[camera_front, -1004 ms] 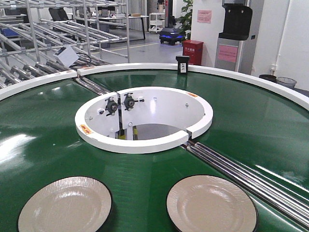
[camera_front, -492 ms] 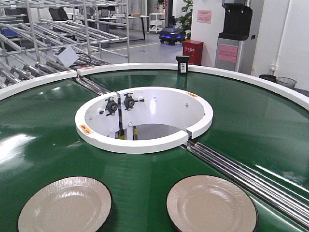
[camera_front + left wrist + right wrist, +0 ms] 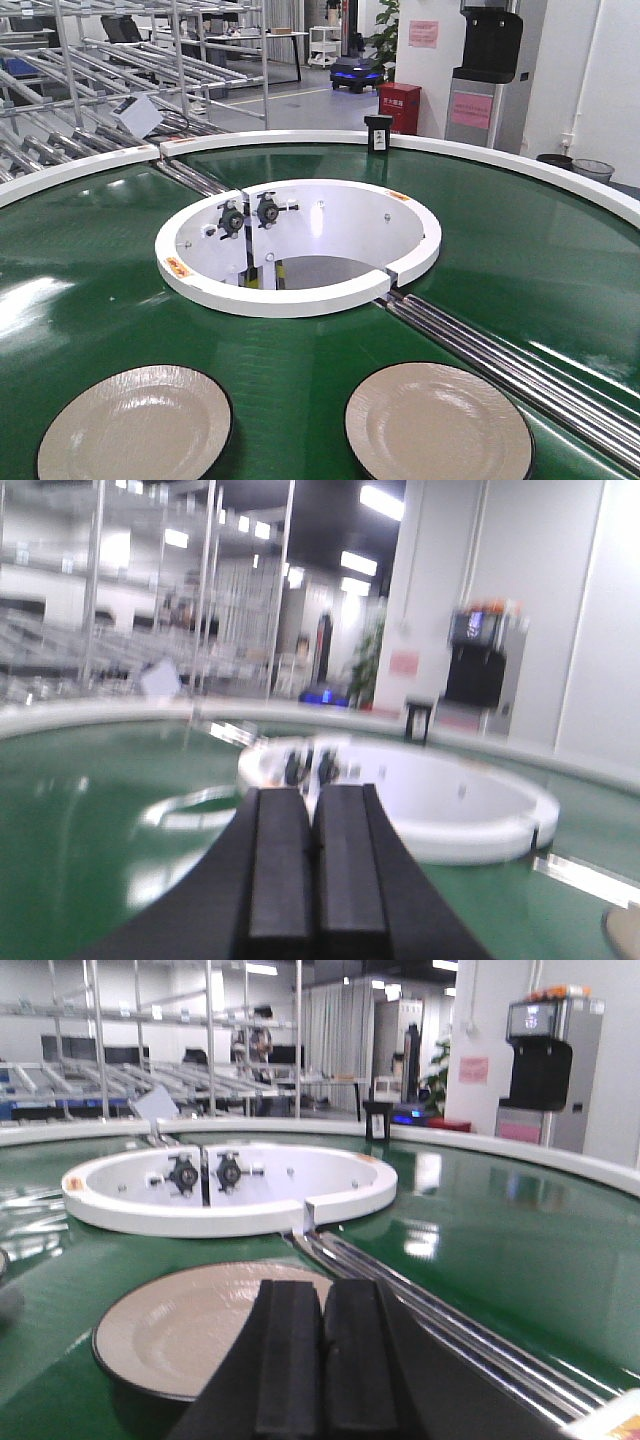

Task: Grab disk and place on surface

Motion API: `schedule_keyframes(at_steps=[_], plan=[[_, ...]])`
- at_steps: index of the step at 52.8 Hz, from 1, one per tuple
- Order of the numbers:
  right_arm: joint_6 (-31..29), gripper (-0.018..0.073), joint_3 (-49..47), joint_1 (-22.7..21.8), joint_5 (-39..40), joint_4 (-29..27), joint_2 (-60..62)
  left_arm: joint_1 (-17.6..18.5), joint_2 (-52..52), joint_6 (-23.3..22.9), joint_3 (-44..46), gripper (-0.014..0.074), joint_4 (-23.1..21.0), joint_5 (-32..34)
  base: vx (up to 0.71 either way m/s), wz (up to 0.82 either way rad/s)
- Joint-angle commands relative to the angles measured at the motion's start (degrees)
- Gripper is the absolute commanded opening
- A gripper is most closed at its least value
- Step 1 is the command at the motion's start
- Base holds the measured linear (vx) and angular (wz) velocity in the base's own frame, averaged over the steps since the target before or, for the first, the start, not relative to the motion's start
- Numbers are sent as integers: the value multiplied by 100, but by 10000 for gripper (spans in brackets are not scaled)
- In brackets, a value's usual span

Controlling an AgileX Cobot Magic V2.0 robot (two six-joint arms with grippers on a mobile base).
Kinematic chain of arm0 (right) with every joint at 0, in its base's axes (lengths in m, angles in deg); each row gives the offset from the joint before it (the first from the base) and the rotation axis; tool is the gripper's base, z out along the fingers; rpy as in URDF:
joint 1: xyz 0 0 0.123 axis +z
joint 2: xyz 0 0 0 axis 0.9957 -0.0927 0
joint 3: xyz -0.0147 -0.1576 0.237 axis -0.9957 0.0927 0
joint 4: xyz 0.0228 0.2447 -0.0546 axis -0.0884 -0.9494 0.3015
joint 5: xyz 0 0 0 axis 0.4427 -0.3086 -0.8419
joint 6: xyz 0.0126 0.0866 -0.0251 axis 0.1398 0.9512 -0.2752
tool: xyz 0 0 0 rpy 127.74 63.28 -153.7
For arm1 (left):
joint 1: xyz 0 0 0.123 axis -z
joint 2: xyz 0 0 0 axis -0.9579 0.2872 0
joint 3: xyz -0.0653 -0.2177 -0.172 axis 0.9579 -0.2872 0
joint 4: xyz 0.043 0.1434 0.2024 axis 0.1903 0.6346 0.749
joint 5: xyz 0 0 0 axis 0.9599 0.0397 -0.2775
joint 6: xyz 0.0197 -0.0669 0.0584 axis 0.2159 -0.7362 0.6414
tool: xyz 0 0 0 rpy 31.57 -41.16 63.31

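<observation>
Exterior front-facing: green belt (image 3: 520,260), racks (image 3: 150,60) behind; left fingers (image 3: 278,880), right fingers (image 3: 288,1360) closed, empty.

A factory-style automation hall: a wide green ring-shaped conveyor belt (image 3: 500,250) with white rims fills the foreground. Behind it stand tall metal roller racks (image 3: 150,60), a low wheeled vehicle lit blue (image 3: 356,72) on the polished grey floor (image 3: 290,100), and a drinks machine (image 3: 490,60) against the white wall.
</observation>
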Motion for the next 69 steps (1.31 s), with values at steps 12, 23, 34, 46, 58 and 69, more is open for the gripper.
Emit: schedule_keyframes(at_steps=[12, 23, 34, 46, 58, 69], plan=[[-3, -8, -2065, -23, -395, -417, -1018, -22, 689, -27, 2232, -7, 1, -381, 0, 0], [-29, -8, -2730, -23, -298, -391, -2455, -22, 2104, 294, 3249, -5, 6, -809, 0, 0], [-24, -1, -2729, -23, 30, -435, -3723, -22, 3269, 237, 3264, 3, 1, -1129, 0, 0], [-18, 67, -2729, -23, 301, -487, -4645, -22, 4300, 253, 3264, 69, 1, -1994, 0, 0], [-18, 278, -2729, -23, 324, -553, -5213, -22, 5187, 245, 3264, 341, 1, -1991, 0, 0], [-22, 490, -2729, -23, 343, -564, -5321, -22, 5819, 163, 3269, 450, -4, -1808, 0, 0]])
